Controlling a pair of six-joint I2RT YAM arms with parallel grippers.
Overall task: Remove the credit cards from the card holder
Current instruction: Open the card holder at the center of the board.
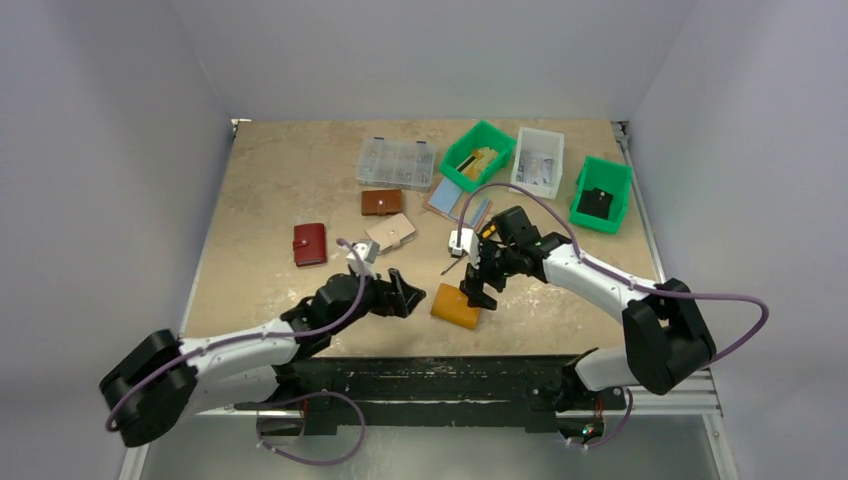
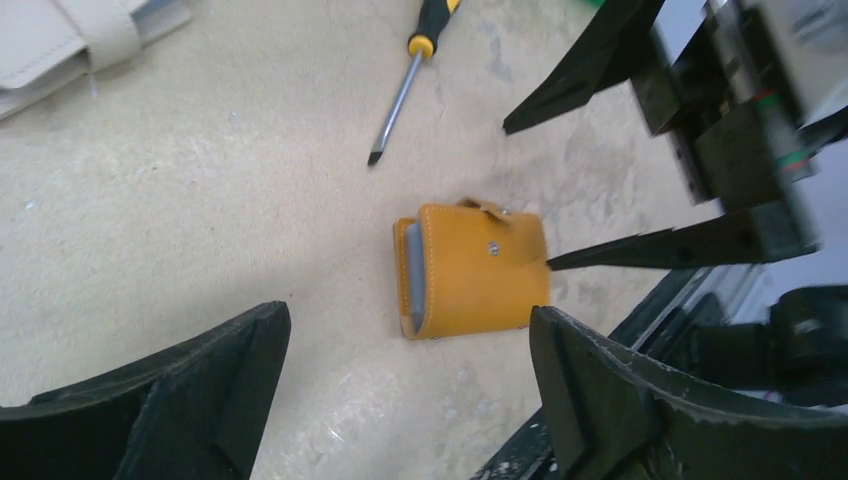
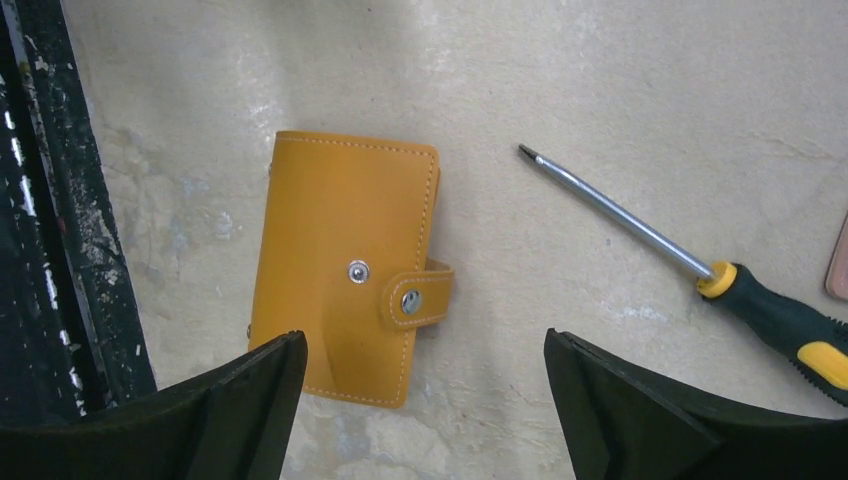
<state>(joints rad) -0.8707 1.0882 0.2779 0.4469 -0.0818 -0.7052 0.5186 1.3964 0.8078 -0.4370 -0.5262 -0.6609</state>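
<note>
left gripper point(image 1: 408, 296): jaws wide apart, empty | right gripper point(image 1: 480, 290): jaws wide apart, empty | card holder point(image 1: 455, 306): folded, flat on table point(image 1: 300, 180) between the 2 grippers

Mustard-yellow leather folding card holder point(image 3: 340, 270) | folded over, snap tab unfastened | flat near tabletop point(image 3: 600, 80) front edge | pale blue-grey credit cards point(image 2: 414, 280) tucked inside, only edges showing

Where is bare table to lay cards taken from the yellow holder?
Widest: the far left of the table, bordered by its left edge, the clear box and the red wallet. Smaller: between the red wallet and the near-left edge. Crowded: the far right among the green bins, and around the card holder.
</note>
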